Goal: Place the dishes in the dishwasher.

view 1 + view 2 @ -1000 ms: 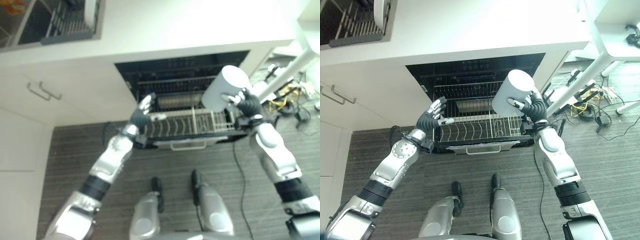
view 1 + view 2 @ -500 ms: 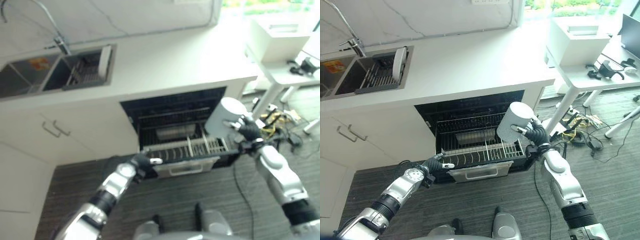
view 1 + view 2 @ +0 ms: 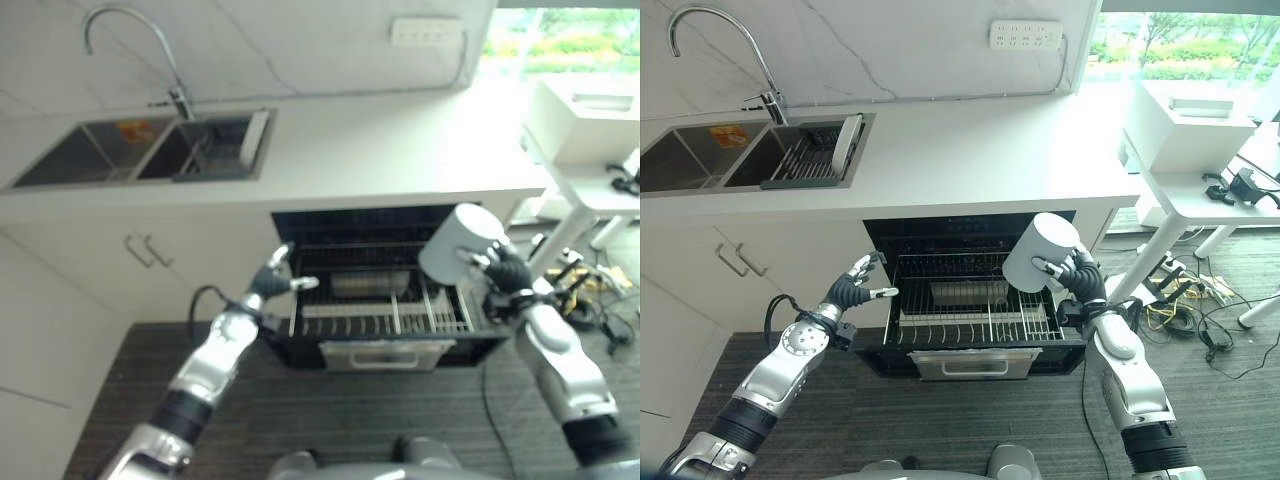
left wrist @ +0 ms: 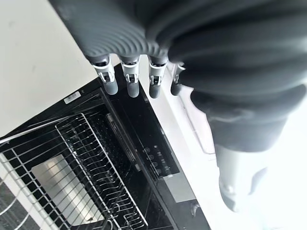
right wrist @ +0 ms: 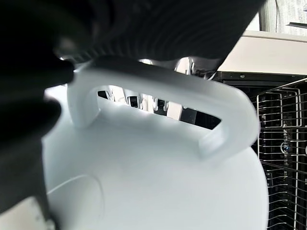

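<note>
A white mug point(image 3: 1040, 265) hangs tilted over the right end of the dishwasher's pulled-out wire rack point(image 3: 970, 322), in front of the open cavity. My right hand point(image 3: 1081, 281) is shut on it; the right wrist view shows the mug's handle point(image 5: 158, 91) against the hand's dark cover. My left hand point(image 3: 852, 291) is open in the air, fingers spread, just left of the rack and the dishwasher's left edge. Its straight fingers point(image 4: 130, 82) show above the dishwasher's dark frame in the left wrist view. A steel tray point(image 3: 965, 292) lies at the back of the rack.
A white plate point(image 3: 847, 144) stands on edge in a drying rack in the sink point(image 3: 750, 160) at the counter's left, under a curved tap point(image 3: 715, 40). White cabinet doors point(image 3: 700, 290) lie left of the dishwasher. A white table point(image 3: 1205, 190) and loose cables point(image 3: 1200, 310) are at the right.
The camera has tipped up, bringing the counter and sink into view. My left hand has lifted from the rack's front left corner with its fingers still spread. The mug stays over the rack's right end.
</note>
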You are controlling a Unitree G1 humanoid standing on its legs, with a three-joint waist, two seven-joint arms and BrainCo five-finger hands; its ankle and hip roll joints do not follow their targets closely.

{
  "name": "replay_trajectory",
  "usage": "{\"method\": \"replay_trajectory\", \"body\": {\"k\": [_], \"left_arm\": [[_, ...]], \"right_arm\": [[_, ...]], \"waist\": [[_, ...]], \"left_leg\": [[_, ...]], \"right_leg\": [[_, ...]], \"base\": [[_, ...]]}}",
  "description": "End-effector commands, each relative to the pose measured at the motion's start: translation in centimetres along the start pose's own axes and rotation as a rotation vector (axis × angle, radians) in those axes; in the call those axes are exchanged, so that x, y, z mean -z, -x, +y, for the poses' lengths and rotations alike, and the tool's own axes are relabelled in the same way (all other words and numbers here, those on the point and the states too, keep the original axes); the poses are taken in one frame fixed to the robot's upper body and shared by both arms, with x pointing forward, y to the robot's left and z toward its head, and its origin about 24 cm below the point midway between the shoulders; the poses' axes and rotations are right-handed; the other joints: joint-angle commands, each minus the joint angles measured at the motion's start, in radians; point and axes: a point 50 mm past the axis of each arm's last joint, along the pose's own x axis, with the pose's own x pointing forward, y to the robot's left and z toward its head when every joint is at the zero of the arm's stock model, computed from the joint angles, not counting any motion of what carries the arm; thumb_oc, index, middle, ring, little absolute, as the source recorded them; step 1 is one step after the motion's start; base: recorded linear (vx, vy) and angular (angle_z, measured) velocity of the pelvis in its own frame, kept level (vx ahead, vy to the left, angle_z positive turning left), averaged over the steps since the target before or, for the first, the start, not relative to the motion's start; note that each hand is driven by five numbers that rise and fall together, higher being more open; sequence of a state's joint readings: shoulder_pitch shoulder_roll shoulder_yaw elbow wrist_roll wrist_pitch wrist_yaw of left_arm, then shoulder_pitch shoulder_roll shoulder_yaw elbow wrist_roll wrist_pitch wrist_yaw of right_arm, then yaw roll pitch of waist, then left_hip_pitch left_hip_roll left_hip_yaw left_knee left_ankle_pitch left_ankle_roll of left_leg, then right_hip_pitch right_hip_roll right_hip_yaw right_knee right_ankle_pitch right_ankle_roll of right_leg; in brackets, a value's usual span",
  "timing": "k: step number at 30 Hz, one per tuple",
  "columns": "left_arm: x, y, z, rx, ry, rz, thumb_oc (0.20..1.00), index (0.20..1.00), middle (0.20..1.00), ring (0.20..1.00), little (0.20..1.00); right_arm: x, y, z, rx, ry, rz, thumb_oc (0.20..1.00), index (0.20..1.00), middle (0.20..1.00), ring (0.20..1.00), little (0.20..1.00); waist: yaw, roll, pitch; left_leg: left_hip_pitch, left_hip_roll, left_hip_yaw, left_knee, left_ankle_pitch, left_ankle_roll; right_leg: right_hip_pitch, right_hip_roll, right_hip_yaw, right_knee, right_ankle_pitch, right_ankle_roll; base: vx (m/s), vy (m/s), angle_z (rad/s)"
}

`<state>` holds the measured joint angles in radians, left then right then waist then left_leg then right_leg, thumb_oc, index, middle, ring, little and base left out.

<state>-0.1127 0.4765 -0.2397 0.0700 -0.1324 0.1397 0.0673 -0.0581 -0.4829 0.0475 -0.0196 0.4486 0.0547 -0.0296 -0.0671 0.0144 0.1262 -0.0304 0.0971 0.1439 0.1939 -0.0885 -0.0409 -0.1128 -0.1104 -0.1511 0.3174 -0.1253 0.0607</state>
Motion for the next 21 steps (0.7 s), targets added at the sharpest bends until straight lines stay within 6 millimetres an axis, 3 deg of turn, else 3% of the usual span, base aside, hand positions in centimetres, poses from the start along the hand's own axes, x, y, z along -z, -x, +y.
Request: {"method": "replay_trajectory", "body": {"k": [1, 9, 17, 21], "left_arm": [[-2.2, -0.1, 1.9, -0.112, -0.025, -0.163, 1.000, 1.000, 1.000, 1.000, 1.000], [-3.8, 0.3, 3.6, -0.287, 0.091, -0.307, 1.000, 1.000, 1.000, 1.000, 1.000], [-4.9, 0.3, 3.9, -0.290, 0.114, -0.364, 1.000, 1.000, 1.000, 1.000, 1.000], [-5.1, 0.0, 3.9, -0.274, 0.103, -0.366, 1.000, 1.000, 1.000, 1.000, 1.000]], "right_arm": [[-3.3, 0.0, 0.0, 0.003, 0.004, -0.185, 0.200, 0.200, 0.200, 0.200, 0.200], [-4.1, -0.3, -1.2, 0.015, 0.035, -0.232, 0.200, 0.200, 0.200, 0.200, 0.200], [-4.9, -0.6, -0.9, 0.010, 0.023, -0.272, 0.200, 0.200, 0.200, 0.200, 0.200], [-4.7, -0.9, -0.2, 0.006, 0.020, -0.266, 0.200, 0.200, 0.200, 0.200, 0.200]], "waist": [[0.009, -0.015, -0.015], [-0.005, -0.033, -0.045], [0.011, -0.044, -0.051], [0.009, -0.031, -0.054]], "left_leg": [[-0.024, 0.060, 0.049, 0.106, -0.121, -0.041], [-0.027, 0.058, 0.043, 0.106, -0.114, -0.039], [-0.006, 0.051, 0.030, 0.106, -0.131, -0.030], [0.018, 0.055, 0.035, 0.106, -0.136, -0.030]], "right_leg": [[0.062, -0.059, -0.042, -0.017, -0.060, 0.079], [0.052, -0.031, -0.002, -0.017, -0.048, 0.064], [0.077, -0.038, -0.016, -0.017, -0.058, 0.056], [0.097, -0.040, -0.024, -0.017, -0.061, 0.051]], "base": [[-0.05, 0.020, -0.05], [-0.03, 0.049, -0.08], [0.01, -0.008, -0.02], [0.08, -0.024, 0.02]]}}
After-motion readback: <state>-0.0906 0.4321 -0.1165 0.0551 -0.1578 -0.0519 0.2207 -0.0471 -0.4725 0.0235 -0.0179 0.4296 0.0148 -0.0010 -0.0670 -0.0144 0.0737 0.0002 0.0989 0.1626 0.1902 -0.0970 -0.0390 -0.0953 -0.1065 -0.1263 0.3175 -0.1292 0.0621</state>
